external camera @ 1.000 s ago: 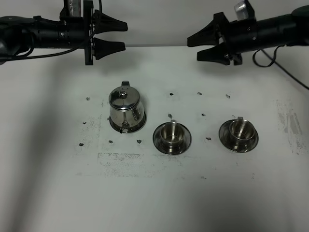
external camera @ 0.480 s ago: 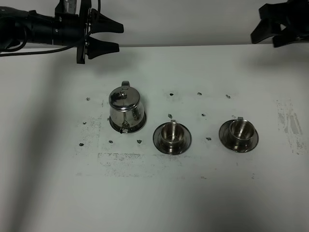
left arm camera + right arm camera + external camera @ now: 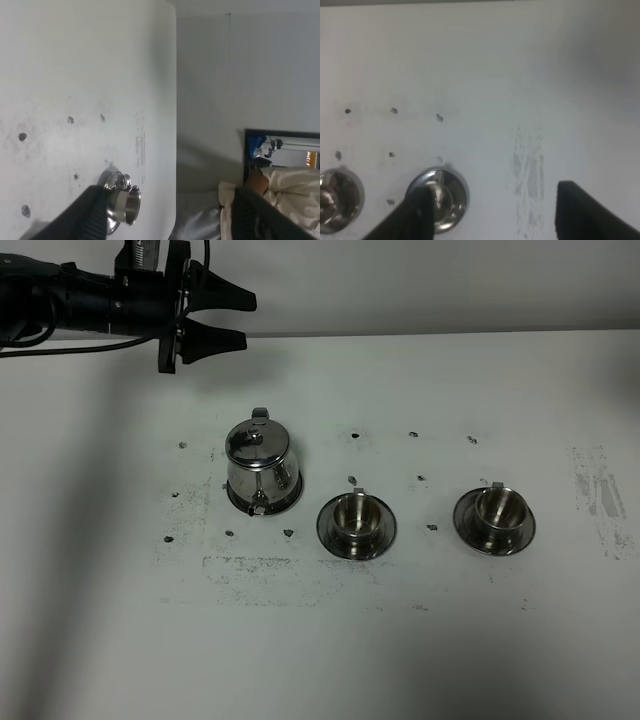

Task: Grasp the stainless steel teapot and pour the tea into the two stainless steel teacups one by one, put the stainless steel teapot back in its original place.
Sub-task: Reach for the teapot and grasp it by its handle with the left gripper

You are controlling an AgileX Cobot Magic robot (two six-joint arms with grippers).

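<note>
White scuffed table [image 3: 420, 660] fills the scene, with bare room along its far edge. Over that edge hangs the left gripper [image 3: 248, 320], jaws wide and empty, teapot [image 3: 262, 468] well off to their side. Right gripper [image 3: 492, 200] jaws apart, nothing between, a cup [image 3: 445, 192] just ahead.

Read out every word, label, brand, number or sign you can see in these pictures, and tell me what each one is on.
No text can be read anywhere.
The stainless steel teapot, the middle teacup and the right teacup: bare metal, no marking visible.
The table: only dark specks and scuff marks, no letters.
The left gripper: plain black, no label visible.
Background objects in the left wrist view: too blurred to show writing.
</note>
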